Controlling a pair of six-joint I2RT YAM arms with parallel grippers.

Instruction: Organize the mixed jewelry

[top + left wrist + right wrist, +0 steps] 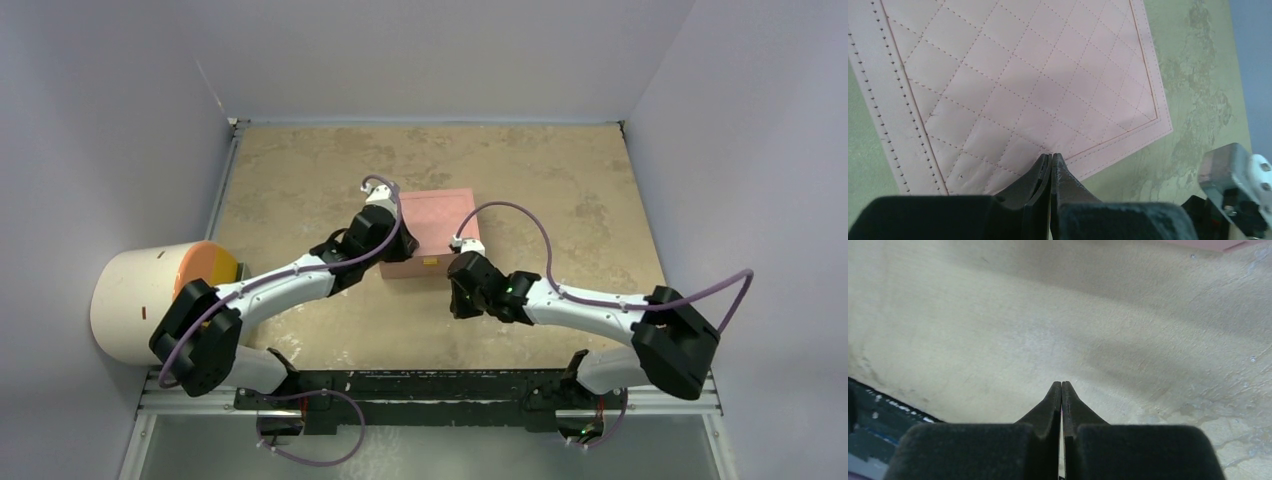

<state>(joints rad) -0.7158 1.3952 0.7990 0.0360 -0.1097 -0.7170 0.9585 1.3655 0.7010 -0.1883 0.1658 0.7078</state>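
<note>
Mixed jewelry: no piece shows in any view; where it lies cannot be told.
Pink box (432,228): rectangular, standing near the middle of the table, lid down. The lid is quilted in diamond stitching with a stitched border. A small gold clasp (430,262) sits on the near front face.
Left gripper (1051,156): claw pressed together with nothing between the tips, poised over the quilted lid close to one corner. Whether the tips touch the lid cannot be told.
Right gripper (1062,385): claw pressed together, holding nothing, over bare tabletop just in front of the box. A sliver of pink shows at the top edge of the right wrist view.
Table (300,180): mottled tan surface, enclosed by pale walls on three sides.
White cylinder (135,305): lying on its side at the left edge of the table beside the left arm, its orange end face turned toward the table.
</note>
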